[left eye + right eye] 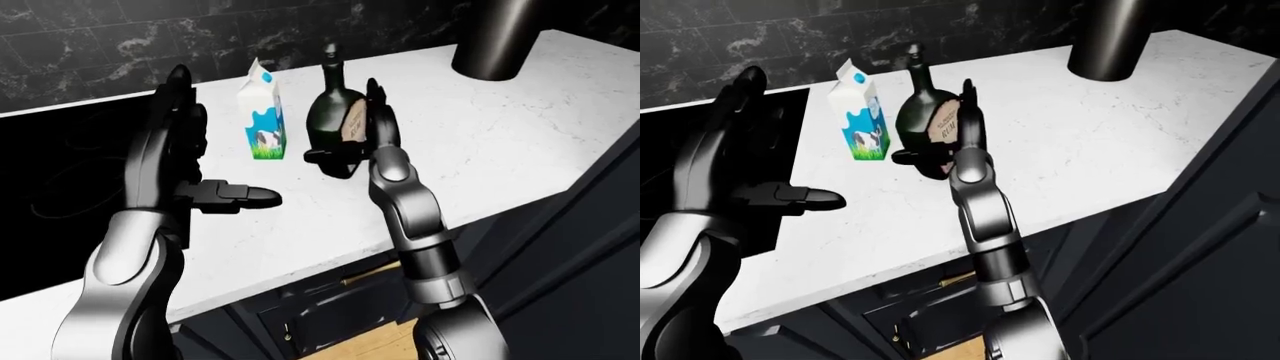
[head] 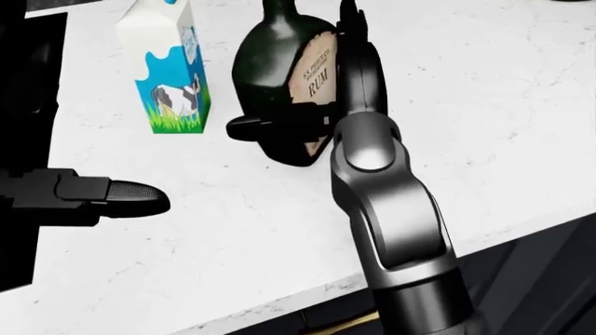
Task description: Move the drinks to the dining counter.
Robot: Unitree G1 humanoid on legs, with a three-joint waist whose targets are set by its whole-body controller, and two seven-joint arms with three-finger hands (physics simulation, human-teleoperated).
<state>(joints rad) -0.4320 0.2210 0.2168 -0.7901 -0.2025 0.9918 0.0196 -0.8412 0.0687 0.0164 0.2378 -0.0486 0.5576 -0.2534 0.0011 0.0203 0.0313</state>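
Note:
A dark green rum bottle with a tan label stands upright on the white marble counter. A milk carton with a cow picture stands just left of it, a small gap between them. My right hand is at the bottle: its straight fingers rise along the bottle's right side over the label. The thumb lies across the lower body. The hand is open, not closed round the bottle. My left hand hovers left of the carton, open, with fingers up and thumb pointing right.
A black stove top borders the counter on the left. A dark cylinder stands at the top right in the left-eye view. Below the counter's near edge are dark cabinets with a brass handle. A black marbled wall runs behind.

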